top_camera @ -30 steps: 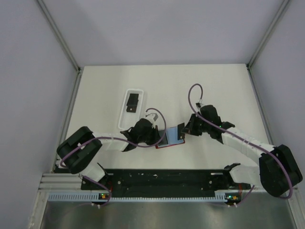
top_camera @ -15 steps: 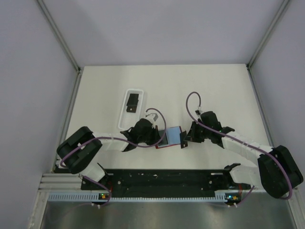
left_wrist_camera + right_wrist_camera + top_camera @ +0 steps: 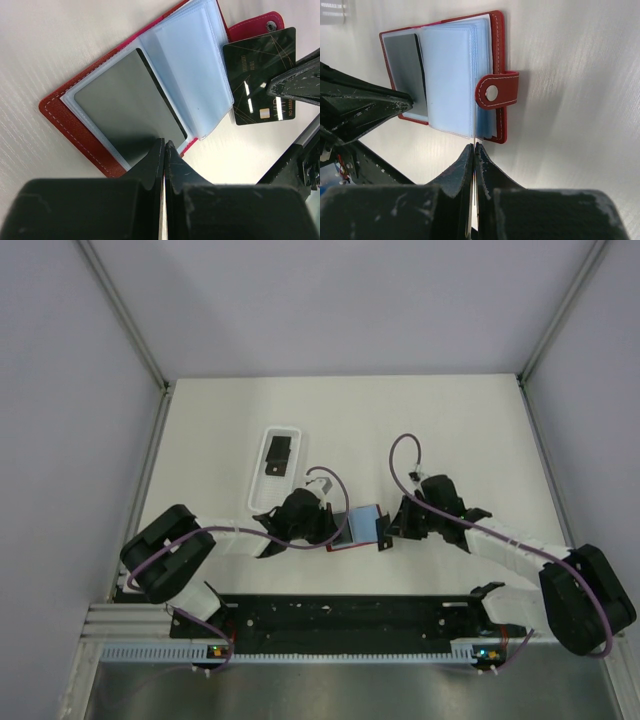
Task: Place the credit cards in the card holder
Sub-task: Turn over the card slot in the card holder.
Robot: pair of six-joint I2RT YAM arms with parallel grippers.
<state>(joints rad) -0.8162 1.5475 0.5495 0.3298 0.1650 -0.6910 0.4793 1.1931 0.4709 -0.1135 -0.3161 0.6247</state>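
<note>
Top view: the card holder [image 3: 362, 527] lies open on the bench [image 3: 450, 430], flanked by the left tool [image 3: 330, 530] and the right tool [image 3: 386, 532]. This looks like one arm steadying it while the other loads. One white tray [image 3: 257, 480] sits behind and to the left, apart from the holder. It holds dark contents, at least one piece and possibly two; the count cannot be confirmed from here. Left wrist view: the left tool [image 3: 164, 145] is closed, with its tips on the near edge of the card holder [image 3: 187, 70]. That placement would keep the pale leaves spread flat, though whether it pinches a leaf or only presses cannot be told. A second card [image 3: 127, 112] is seated in the left sleeve. The credit card [image 3: 260, 75], black with gold lines, is clamped by the right tool [image 3: 295, 85] just beside the tab end of the holder. Right wrist view: the right tool [image 3: 474, 147] is closed narrowly on that card, which shows edge-on as a thin line aimed at the open leaves of the card holder [image 3: 450, 75]. The second card [image 3: 405, 62] shows in its sleeve. Count: two tools, one holder, one tray, and two cards confirmed, one sleeved and one in hand.
</note>
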